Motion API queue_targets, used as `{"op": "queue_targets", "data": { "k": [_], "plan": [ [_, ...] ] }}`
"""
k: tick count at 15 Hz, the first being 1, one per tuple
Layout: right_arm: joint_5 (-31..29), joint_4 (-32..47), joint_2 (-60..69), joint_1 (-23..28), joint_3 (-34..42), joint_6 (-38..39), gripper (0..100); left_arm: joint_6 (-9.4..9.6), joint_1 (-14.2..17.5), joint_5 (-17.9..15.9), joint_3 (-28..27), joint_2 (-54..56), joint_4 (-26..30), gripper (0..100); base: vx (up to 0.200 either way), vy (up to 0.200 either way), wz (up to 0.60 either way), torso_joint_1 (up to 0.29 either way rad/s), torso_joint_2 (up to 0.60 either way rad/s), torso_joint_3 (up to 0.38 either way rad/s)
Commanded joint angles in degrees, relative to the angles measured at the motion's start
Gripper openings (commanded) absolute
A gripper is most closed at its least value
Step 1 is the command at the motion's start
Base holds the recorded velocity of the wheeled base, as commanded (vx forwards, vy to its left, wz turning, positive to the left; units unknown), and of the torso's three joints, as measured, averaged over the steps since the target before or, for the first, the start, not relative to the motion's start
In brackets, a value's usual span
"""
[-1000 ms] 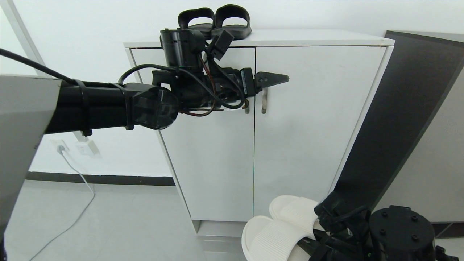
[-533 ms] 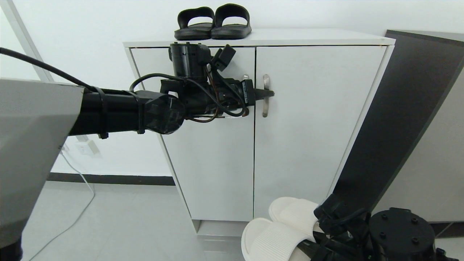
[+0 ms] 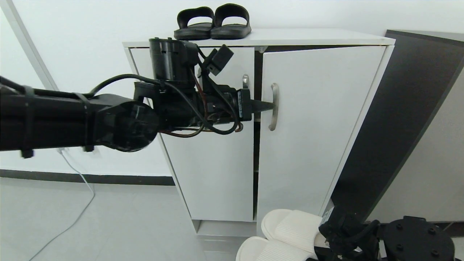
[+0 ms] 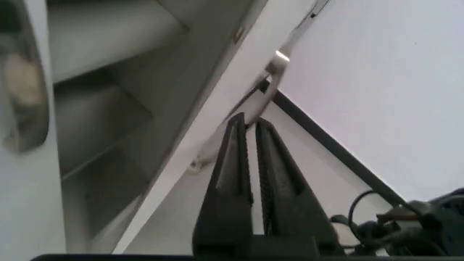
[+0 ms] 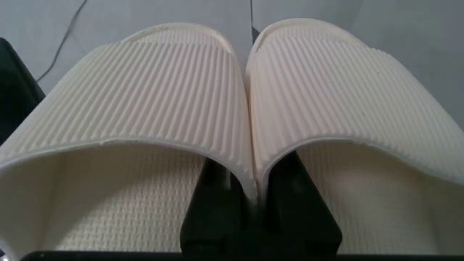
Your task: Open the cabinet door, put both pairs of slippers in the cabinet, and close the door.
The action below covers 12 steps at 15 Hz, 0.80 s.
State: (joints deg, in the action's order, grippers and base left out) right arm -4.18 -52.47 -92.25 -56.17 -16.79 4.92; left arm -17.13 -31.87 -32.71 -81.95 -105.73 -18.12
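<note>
A white two-door cabinet (image 3: pixel 319 37) stands ahead. Its right door (image 3: pixel 308 145) is ajar, leaving a dark gap along the inner edge. My left gripper (image 3: pixel 270 106) is shut on that door's metal handle (image 3: pixel 274 108). In the left wrist view the fingers (image 4: pixel 235 156) lie close together against the door's edge (image 4: pixel 210 119), with shelves (image 4: pixel 94 109) beyond. A black pair of slippers (image 3: pixel 212 22) rests on the cabinet top. Low at the front, my right gripper (image 3: pixel 328 235) is shut on a white ribbed pair of slippers (image 3: pixel 290 226), pinching their inner sides (image 5: pixel 250 145) together.
The left door (image 3: pixel 210 163) is closed, with its own handle (image 3: pixel 245 80). A dark panel (image 3: pixel 402 119) leans just right of the cabinet. A white cable (image 3: pixel 81 203) trails over the grey floor (image 3: pixel 108 224) at the left.
My left gripper closed on the right door's handle and pulled the door ajar. The white slippers and right gripper sit lower in the head view.
</note>
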Motion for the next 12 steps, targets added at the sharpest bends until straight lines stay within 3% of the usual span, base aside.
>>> {"op": "queue_targets", "data": {
  "k": [1, 3, 6, 8, 12],
  "plan": [
    [-0.04, 0.00, 1.02, -0.60, 0.61, -0.27, 0, 0.69, -1.00, 1.07, 4.87, 6.76, -0.25, 0, 0.000, 0.000, 0.00, 0.000, 0.00, 0.000],
    [0.05, 0.00, 1.19, -1.75, 0.88, -0.27, 0, 2.19, -1.00, 1.24, 8.64, 9.66, -0.25, 0, 0.000, 0.000, 0.00, 0.000, 0.00, 0.000],
    [-0.04, 0.00, 1.19, -2.71, 0.88, -0.35, 0, 2.19, -0.13, 1.24, 10.23, 10.98, -0.34, 0, 0.000, 0.000, 0.00, 0.000, 0.00, 0.000],
    [-0.04, 0.00, 1.19, -2.71, 0.97, -0.35, 0, 2.10, 1.63, 1.15, 7.41, 8.35, -0.34, 0, 0.000, 0.000, 0.00, 0.000, 0.00, 0.000],
    [-0.13, 0.00, 0.93, -2.71, 0.97, -0.35, 0, 1.75, 1.90, 1.15, -0.85, 1.05, -0.34, 0, 0.000, 0.000, 0.00, 0.000, 0.00, 0.000]
  ]
}}
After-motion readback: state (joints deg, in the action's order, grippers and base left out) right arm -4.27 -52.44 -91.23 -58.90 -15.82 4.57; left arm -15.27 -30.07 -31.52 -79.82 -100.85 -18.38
